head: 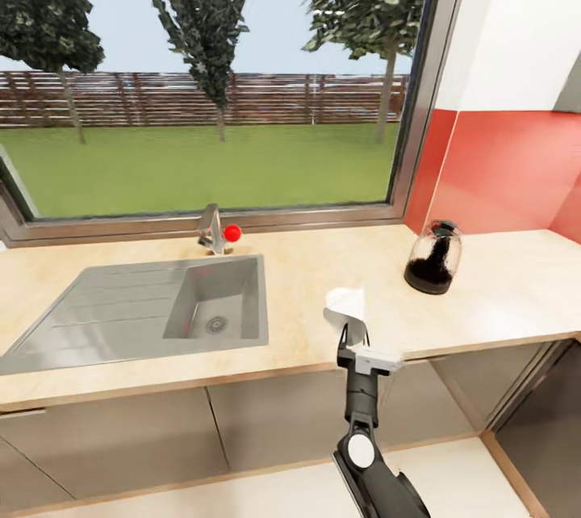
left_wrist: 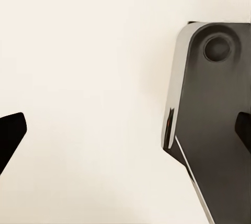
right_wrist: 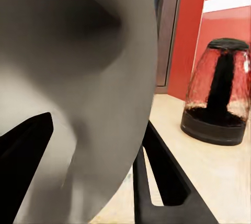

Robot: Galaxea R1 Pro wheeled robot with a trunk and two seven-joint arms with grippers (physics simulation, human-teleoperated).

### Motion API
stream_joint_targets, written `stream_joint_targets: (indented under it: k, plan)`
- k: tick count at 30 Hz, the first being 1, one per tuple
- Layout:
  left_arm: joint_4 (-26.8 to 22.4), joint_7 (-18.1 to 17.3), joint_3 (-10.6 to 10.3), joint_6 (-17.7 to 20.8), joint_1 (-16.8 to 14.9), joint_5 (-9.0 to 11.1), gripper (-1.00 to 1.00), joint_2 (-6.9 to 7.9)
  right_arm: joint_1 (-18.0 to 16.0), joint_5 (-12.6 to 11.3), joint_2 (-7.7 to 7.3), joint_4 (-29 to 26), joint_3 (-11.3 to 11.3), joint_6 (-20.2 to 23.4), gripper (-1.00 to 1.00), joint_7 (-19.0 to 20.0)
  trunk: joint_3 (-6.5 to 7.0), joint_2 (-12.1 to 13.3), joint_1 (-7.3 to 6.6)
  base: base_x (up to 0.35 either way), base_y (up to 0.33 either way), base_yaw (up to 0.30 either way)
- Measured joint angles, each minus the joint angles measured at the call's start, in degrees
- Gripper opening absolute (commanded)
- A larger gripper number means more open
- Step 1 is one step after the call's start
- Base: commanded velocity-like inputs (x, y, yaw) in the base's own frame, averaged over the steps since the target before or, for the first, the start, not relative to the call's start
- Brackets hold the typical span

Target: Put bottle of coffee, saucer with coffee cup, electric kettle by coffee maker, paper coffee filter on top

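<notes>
The right gripper (head: 349,332) is clamped on the white paper coffee filter (head: 347,305), held upright over the countertop's (head: 323,276) front edge, with the glass coffee maker (head: 433,257) standing farther back, to its right.

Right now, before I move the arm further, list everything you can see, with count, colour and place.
Coffee maker: one, clear dome with black base, on the countertop by the red wall.
Paper coffee filter: one, white, held in the right gripper over the counter's front part.
Sink: one, grey, set into the countertop at left.
Faucet: one, metal with a red knob, behind the sink.
Countertop: one, light wood.
Window: one, showing lawn, trees, fence.
Right gripper: black, shut on the filter.
Left gripper: dark fingers apart, nothing between.
</notes>
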Motion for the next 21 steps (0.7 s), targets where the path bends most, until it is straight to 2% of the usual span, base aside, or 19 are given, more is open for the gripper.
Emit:
stream_joint_targets:
  k: [3, 5, 11, 14, 16, 18, 21]
  plan:
    - [-0.3, 0.0, 0.0, 0.0, -0.2, -0.1, 1.00, 0.19, 0.1, 0.0, 0.00, 1.7, 0.3, 0.1, -1.00, 0.0, 0.27, 0.0, 0.00, -0.315, -0.126, 0.000]
    - [-0.1, 0.0, -0.1, 0.1, -2.0, -0.7, 1.00, 0.27, 1.7, 0.0, -0.11, 4.9, 2.3, 0.0, -1.00, 0.0, 0.45, 0.0, 0.00, -0.315, -0.108, 0.000]
    - [0.2, -0.1, -0.1, 0.1, -2.5, -0.9, 1.00, 0.37, 3.6, -0.4, -0.10, 10.2, 3.0, 0.0, -1.00, 0.0, 0.99, 0.0, 0.00, -0.315, -0.096, 0.000]
    - [0.2, -0.1, -0.1, 0.1, -2.5, -0.9, 1.00, 0.47, 4.3, -2.2, 0.04, 14.8, 3.1, 0.0, -1.00, 0.0, 1.25, 0.0, 0.00, -0.315, -0.086, 0.000]
    - [0.3, -0.1, -0.3, 0.1, -2.5, -0.9, 1.00, 0.46, 4.5, -4.7, 0.08, 17.7, 3.0, 0.1, -1.00, 0.0, 1.43, 0.0, 0.00, -0.316, -0.083, 0.000]
    - [0.3, -0.1, -0.3, 0.1, -2.5, -0.9, 1.00, 0.51, 4.6, -5.6, 0.03, 19.5, 3.0, 0.1, -1.00, 0.0, 1.62, 0.0, 0.00, -0.315, -0.079, 0.000]
    - [0.2, -0.1, -0.1, 0.0, -2.5, -0.9, 1.00, 0.44, 4.6, -6.6, 0.07, 25.5, 2.9, 0.0, -1.00, 0.1, 1.89, 0.0, 0.00, -0.315, -0.051, 0.000]
